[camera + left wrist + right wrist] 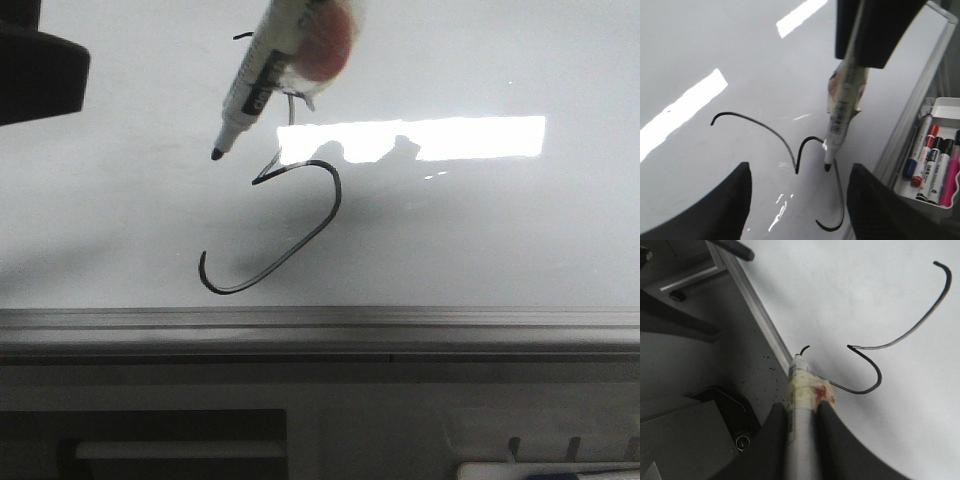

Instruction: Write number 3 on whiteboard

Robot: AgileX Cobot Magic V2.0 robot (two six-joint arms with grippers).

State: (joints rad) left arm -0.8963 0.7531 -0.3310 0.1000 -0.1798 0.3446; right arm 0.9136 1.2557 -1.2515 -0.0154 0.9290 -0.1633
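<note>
The whiteboard (480,230) bears a thin black number 3 (325,215) with a pointed middle and a long hooked tail. Its top is hidden behind the marker pen (262,70) in the front view. My right gripper (802,407) is shut on the taped marker pen (802,385), whose black tip (217,153) points down beside the 3's middle point; I cannot tell whether it touches the board. My left gripper (800,170) hovers open to the left of the number 3 (790,150), nothing between its fingers (715,210). The pen's tip (827,167) shows between them.
A grey metal frame (320,325) edges the board's near side. A white tray (940,107) holding several markers (935,167) sits beyond the frame. A dark part of the left arm (40,70) hangs at the front view's upper left. A bright glare (430,138) lies on the board.
</note>
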